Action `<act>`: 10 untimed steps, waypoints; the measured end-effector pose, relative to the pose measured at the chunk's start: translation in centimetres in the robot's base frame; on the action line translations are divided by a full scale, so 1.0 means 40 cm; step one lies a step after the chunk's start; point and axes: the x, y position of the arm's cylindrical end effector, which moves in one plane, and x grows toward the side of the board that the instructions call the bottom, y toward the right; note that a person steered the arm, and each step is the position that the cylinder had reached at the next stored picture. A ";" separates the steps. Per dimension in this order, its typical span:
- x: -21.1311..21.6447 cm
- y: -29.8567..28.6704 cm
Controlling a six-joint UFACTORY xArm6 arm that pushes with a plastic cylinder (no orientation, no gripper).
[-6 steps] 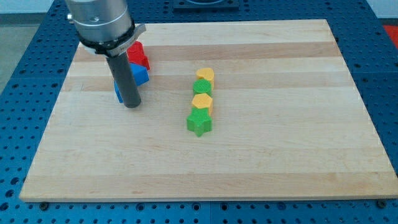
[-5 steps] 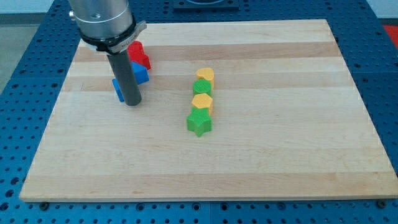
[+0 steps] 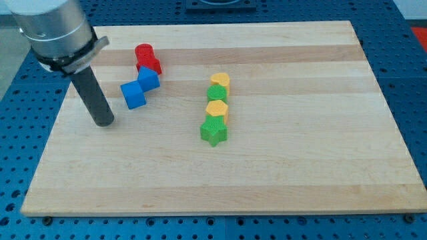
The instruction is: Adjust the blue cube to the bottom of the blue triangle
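Note:
The blue cube [image 3: 133, 95] lies on the wooden board [image 3: 280, 153] at the upper left, touching the blue triangle [image 3: 149, 78] up and to its right. My tip [image 3: 103, 123] rests on the board to the lower left of the blue cube, a short gap away and touching no block.
A red block [image 3: 146, 58] sits just above the blue triangle. Near the board's middle a column runs downward: yellow block [image 3: 221, 81], green block [image 3: 217, 94], yellow block [image 3: 217, 109], green star [image 3: 213, 131]. The board's left edge is near my tip.
My tip has moved to the view's left and a little down, away from the blue blocks. Both blue blocks, earlier partly hidden behind the rod, now show fully.

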 end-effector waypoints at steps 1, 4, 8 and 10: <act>-0.081 0.014; -0.131 -0.005; -0.133 0.048; 0.027 -0.005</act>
